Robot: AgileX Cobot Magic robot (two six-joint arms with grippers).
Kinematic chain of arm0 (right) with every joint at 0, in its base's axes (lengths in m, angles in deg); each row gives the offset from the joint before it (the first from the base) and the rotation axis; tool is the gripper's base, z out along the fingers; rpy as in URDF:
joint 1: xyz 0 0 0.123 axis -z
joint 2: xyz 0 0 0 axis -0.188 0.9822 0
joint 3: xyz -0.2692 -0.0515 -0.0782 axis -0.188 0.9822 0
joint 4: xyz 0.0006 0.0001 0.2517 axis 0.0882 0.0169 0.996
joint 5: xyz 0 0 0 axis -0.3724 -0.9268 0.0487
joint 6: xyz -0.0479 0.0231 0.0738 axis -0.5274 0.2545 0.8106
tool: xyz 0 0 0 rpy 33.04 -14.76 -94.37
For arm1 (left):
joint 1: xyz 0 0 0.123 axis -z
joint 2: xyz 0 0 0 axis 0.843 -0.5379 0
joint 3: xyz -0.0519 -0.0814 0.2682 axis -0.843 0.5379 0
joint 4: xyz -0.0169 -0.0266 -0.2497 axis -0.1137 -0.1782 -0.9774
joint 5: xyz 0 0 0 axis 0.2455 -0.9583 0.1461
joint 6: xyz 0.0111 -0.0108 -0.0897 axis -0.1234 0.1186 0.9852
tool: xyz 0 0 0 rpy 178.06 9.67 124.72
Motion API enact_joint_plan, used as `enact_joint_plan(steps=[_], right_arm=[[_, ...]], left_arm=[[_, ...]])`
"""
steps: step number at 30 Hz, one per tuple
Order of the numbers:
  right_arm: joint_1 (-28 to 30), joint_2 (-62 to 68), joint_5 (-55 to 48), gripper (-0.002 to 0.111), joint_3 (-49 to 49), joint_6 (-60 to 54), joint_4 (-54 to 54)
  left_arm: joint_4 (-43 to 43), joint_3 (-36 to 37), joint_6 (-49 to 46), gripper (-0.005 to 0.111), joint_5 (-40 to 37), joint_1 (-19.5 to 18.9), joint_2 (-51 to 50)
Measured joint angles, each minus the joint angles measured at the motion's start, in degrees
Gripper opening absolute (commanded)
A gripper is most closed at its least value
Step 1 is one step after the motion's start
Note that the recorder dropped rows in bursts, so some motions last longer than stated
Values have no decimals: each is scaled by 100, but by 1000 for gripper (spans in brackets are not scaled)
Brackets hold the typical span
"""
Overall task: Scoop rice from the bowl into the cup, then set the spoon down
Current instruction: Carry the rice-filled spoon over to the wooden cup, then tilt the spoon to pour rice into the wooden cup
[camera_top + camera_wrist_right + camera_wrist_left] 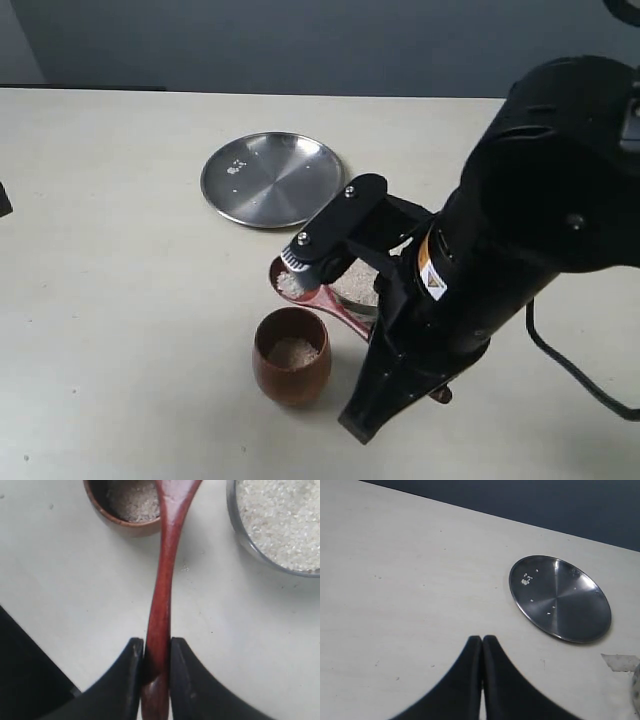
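My right gripper (157, 642) is shut on the handle of the dark reddish wooden spoon (165, 570). In the exterior view the spoon head (289, 279) carries white rice and hangs just beyond the far rim of the brown wooden cup (291, 355). The cup (117, 517) holds a low layer of rice (135, 502). The steel bowl (234, 525), full of rice (280, 520), sits beside the cup and is mostly hidden behind my right arm in the exterior view. My left gripper (482, 639) is shut on nothing, over bare table.
A flat steel plate (272, 178) with a few stray grains lies behind the bowl, also in the left wrist view as the plate (560, 597). A scrap of tape (619, 662) sticks to the table. A black cable (570, 370) loops at the right.
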Motion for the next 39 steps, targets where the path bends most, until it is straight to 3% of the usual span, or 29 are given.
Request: enact_joint_plan(steps=[16,25,39], right_arm=[[-10,0,-74,-1,0,-46,-614],[-10,0,-122,-1,0,-665,-340],[-22,364,-110,-1,0,-714,-400]], left_arm=[[0,0,0,0,0,0,0],[0,0,0,0,0,0,0],[0,0,0,0,0,0,0]])
